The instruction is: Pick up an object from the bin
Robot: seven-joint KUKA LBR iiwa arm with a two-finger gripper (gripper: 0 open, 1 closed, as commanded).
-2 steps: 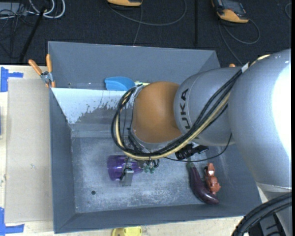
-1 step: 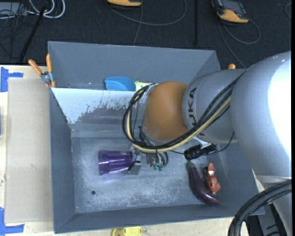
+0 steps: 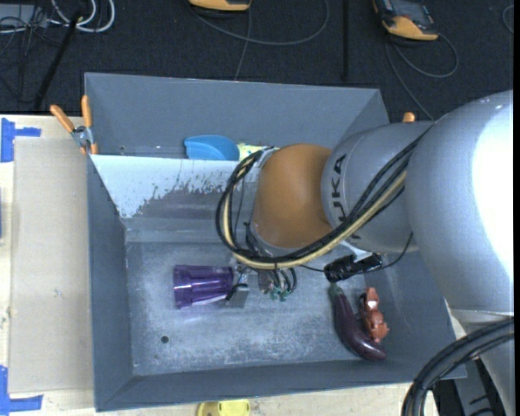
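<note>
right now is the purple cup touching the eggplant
Apart. The camera view shows bare floor of the bin between the purple cup, lying left of centre, and the eggplant at the right.

Bin (image 3: 104, 258) floor: cup (image 3: 201, 285) on its side, left of centre. Gripper (image 3: 243, 291) just beside the cup's right end. Aubergine-shaped thing (image 3: 354, 326) near the front right corner, small figure (image 3: 375, 312) touching its right side. Rounded thing (image 3: 211, 148) behind, against the back wall, left of the arm's wrist (image 3: 288, 196).

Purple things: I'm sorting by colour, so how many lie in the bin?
2: a cup on its side mid-floor, an aubergine at front right. The arm may hide others.
</note>
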